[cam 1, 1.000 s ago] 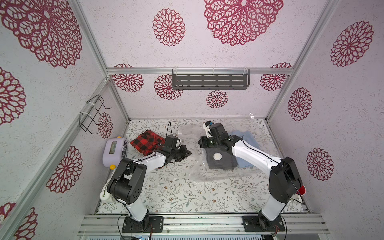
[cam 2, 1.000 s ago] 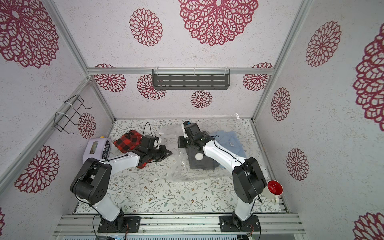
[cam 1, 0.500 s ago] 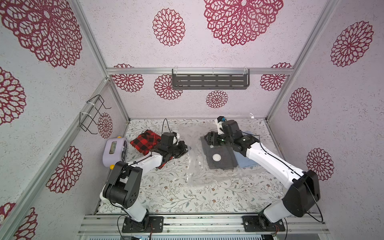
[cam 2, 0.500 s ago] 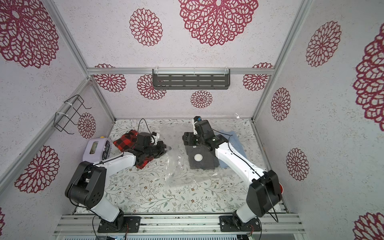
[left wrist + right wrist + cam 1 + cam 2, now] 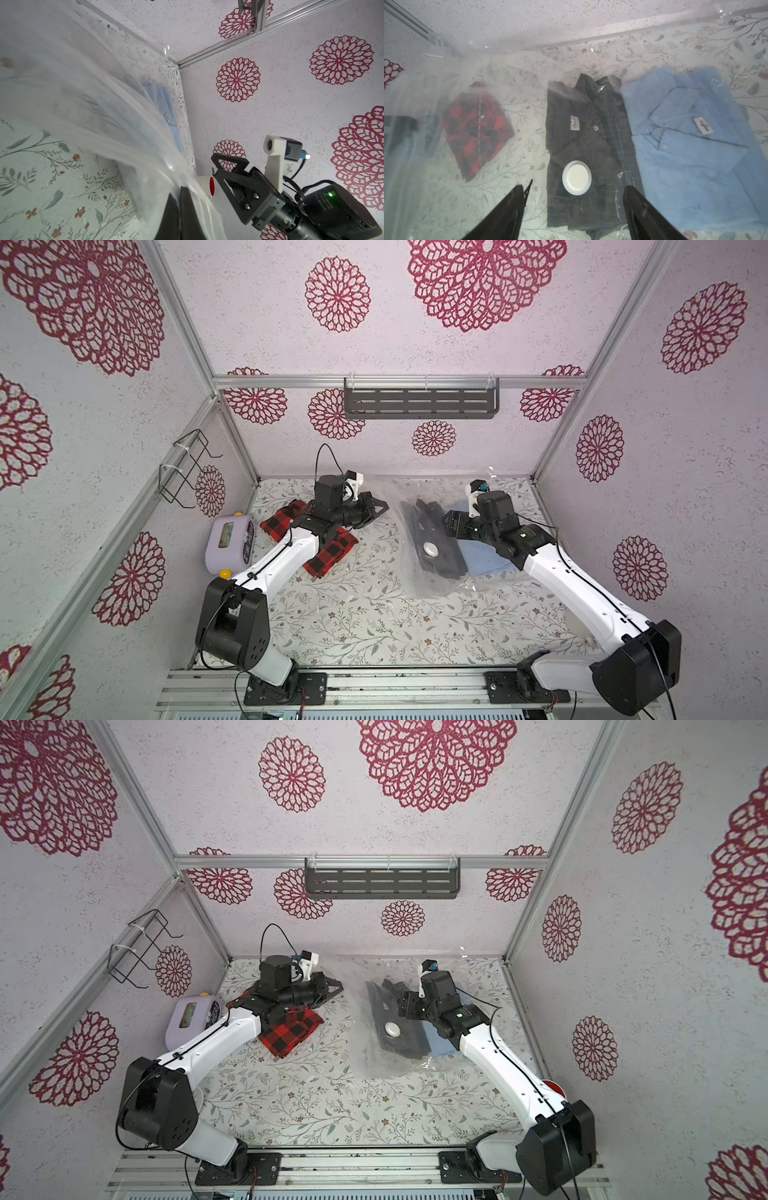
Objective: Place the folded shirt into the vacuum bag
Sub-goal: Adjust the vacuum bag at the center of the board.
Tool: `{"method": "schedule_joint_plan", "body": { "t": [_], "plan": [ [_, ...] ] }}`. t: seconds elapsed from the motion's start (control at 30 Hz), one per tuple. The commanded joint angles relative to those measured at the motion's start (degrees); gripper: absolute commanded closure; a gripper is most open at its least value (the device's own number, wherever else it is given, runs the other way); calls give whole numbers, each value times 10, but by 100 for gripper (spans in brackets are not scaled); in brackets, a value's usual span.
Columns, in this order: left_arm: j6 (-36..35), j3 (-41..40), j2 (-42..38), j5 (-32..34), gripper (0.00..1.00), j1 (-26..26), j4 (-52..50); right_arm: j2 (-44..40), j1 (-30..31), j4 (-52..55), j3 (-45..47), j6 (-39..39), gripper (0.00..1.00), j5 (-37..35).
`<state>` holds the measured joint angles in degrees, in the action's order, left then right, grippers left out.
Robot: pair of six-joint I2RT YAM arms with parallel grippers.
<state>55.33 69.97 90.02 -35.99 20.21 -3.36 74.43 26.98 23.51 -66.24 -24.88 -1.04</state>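
The vacuum bag (image 5: 419, 585) lies mid-table, clear and crinkled, its white valve (image 5: 430, 548) showing in both top views (image 5: 392, 1028). A dark folded shirt (image 5: 591, 135) lies inside it, under the valve (image 5: 576, 177). My left gripper (image 5: 376, 508) is shut on the bag's edge, pinched between its fingers (image 5: 179, 207), and holds the film (image 5: 104, 104) up off the table. My right gripper (image 5: 451, 522) hovers open at the shirt's right side, nothing between its fingertips (image 5: 521, 189).
A folded blue shirt (image 5: 482, 562) lies right of the bag, partly under my right arm. A red plaid shirt (image 5: 328, 553) sits beneath my left arm, a lilac device (image 5: 230, 541) by the left wall. A red-lined cup (image 5: 552, 1088) stands at the right edge.
My right gripper opened, let go of the bag's film and drew back to the right. The left gripper moved up and toward the back wall with the bag's edge.
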Motion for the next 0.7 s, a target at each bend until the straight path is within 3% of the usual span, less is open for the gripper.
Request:
{"method": "schedule_joint_plan", "body": {
  "t": [0.0, 0.13, 0.27, 0.43, 0.67],
  "plan": [
    [-4, 65, 7, -19, 100, 3, -15, -19, -1, -12, -1, 12, 23, 2],
    [-19, 140, 31, -19, 100, 15, -59, -39, -1, -46, 4, 14, 23, 51],
    [-3, 174, 44, -16, 100, 21, -47, -18, 17, -50, -50, 20, 23, 88],
    [-20, 275, 70, -14, 100, 31, -103, -52, 59, -70, -52, 39, 21, 25],
    [-19, 420, 110, -33, 100, 38, -154, -79, 56, -44, -47, 34, 19, -31]
  ]
}}
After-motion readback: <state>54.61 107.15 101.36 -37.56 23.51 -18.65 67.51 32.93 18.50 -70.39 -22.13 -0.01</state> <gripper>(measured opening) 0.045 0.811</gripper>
